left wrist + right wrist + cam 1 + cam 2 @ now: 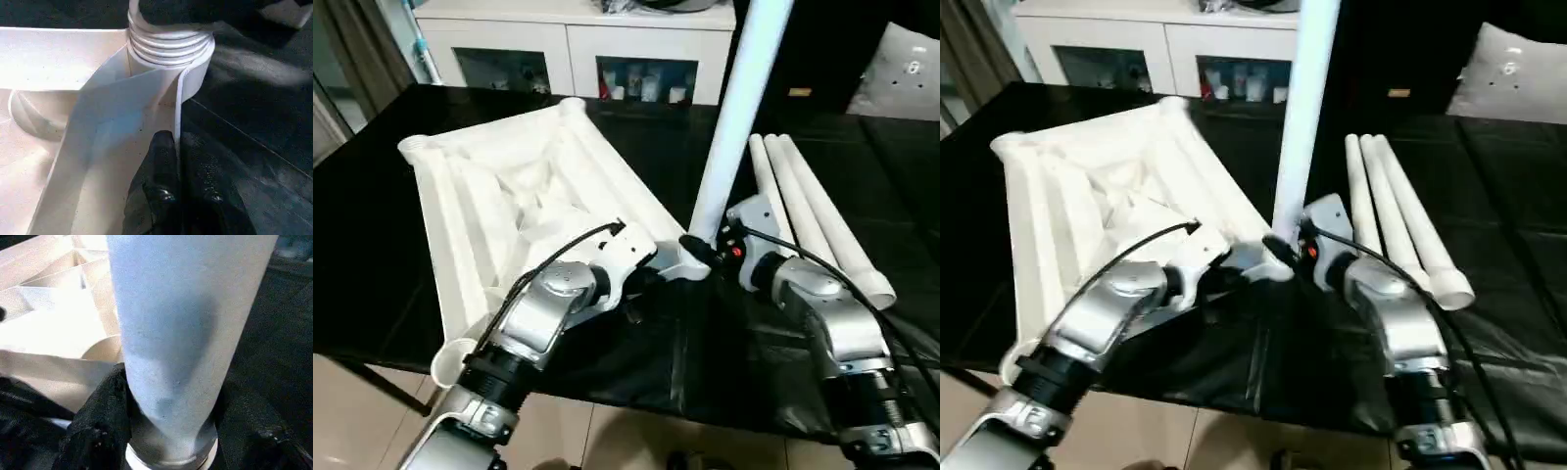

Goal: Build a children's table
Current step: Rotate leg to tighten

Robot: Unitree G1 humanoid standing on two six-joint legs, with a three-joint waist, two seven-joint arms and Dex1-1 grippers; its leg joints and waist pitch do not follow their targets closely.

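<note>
Seating 1st leg (736, 108) into the corner socket (168, 46) of the upside-down tabletop (524, 191), which lies on the black work surface (372, 255) w/ that corner right between my two pincers. Leg stands nearly upright, leaning a bit. My right pincer (168, 431) wraps the leg's base, a black finger (98, 426) on each side, just above the socket. My left pincer (171, 161) is closed, pinching the top's thin side wall beside the socket. Three spare legs (813, 211) lie together just past my right pincer. Next, I reckon: straighten leg, press down or twist till fully home; whether it's already bottomed out, can't tell.
</note>
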